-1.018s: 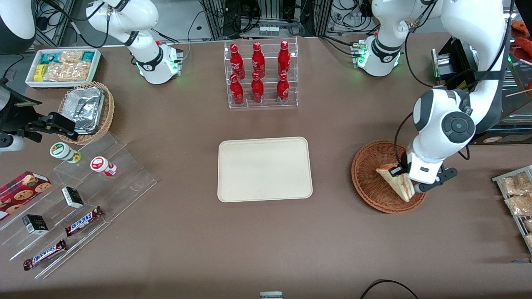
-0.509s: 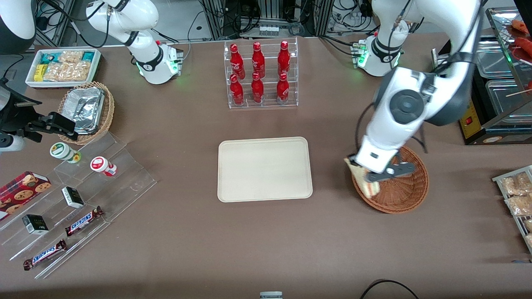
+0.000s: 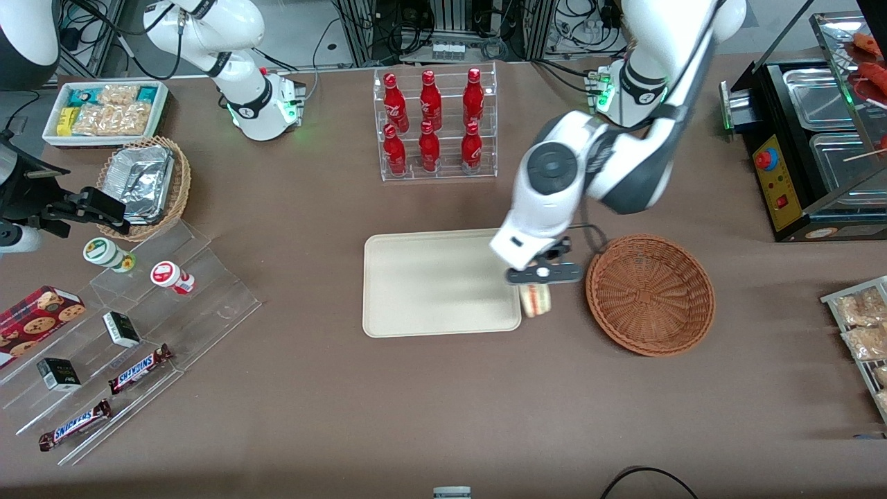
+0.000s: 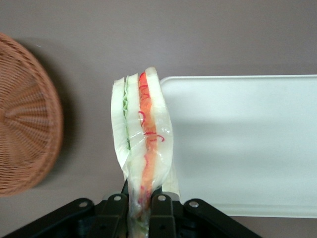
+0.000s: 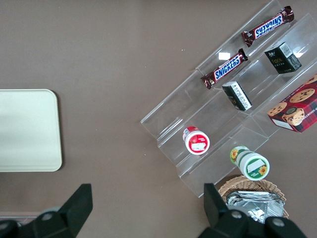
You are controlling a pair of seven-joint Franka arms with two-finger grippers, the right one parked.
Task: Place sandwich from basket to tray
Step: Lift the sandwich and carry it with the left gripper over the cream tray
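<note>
The sandwich [image 3: 535, 299] is being held clamped between the closed fingers of the tool [image 3: 539, 276], in the air between the basket [image 3: 650, 294] and the tray [image 3: 441, 282], just at the tray's edge above the surface [image 3: 443, 402].

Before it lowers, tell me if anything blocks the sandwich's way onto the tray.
Nothing visible does. The gripper holds the sandwich above the gap between basket and tray, right at the tray's edge.
</note>
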